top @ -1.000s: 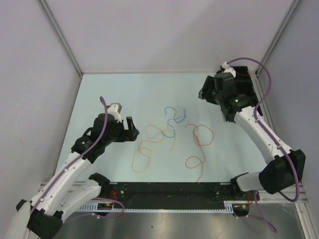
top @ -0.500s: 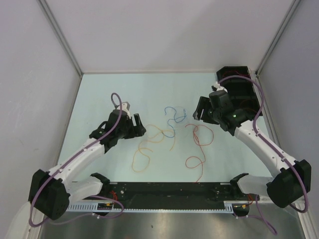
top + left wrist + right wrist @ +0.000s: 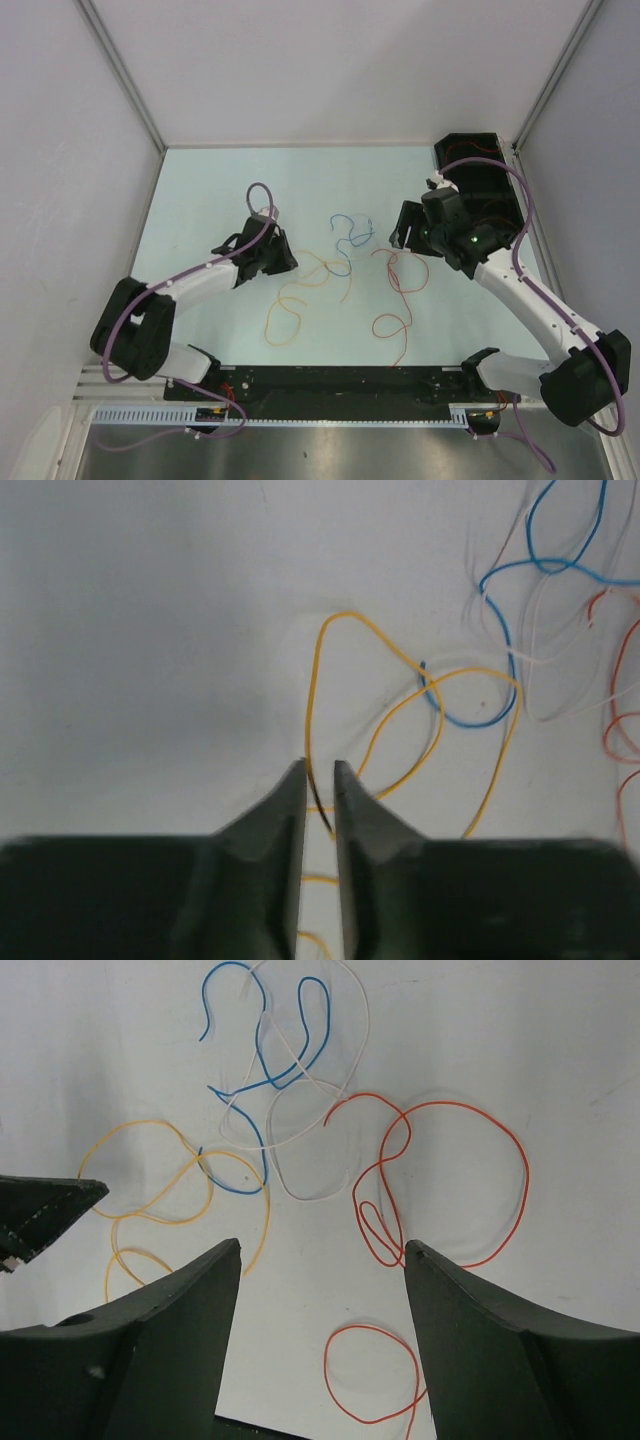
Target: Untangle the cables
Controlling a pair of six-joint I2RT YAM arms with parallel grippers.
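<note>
The cables (image 3: 265, 1160) come nearest the fingers at one spot: the yellow cable (image 3: 345, 614) runs into the slim gap between the left gripper's (image 3: 320, 770) fingers (image 3: 285, 810). Whether they pinch it I cannot tell. The right gripper's (image 3: 322, 1245) fingers (image 3: 190, 1290) are spread wide, holding nothing, with the red cable (image 3: 460, 1104) on the table (image 3: 220, 190) just beyond them. I count four cables, one each: yellow, blue (image 3: 470, 723), white (image 3: 305, 1198) and red, all between the two grippers. The white one is plain from the right wrist but barely shows from the top camera.
</note>
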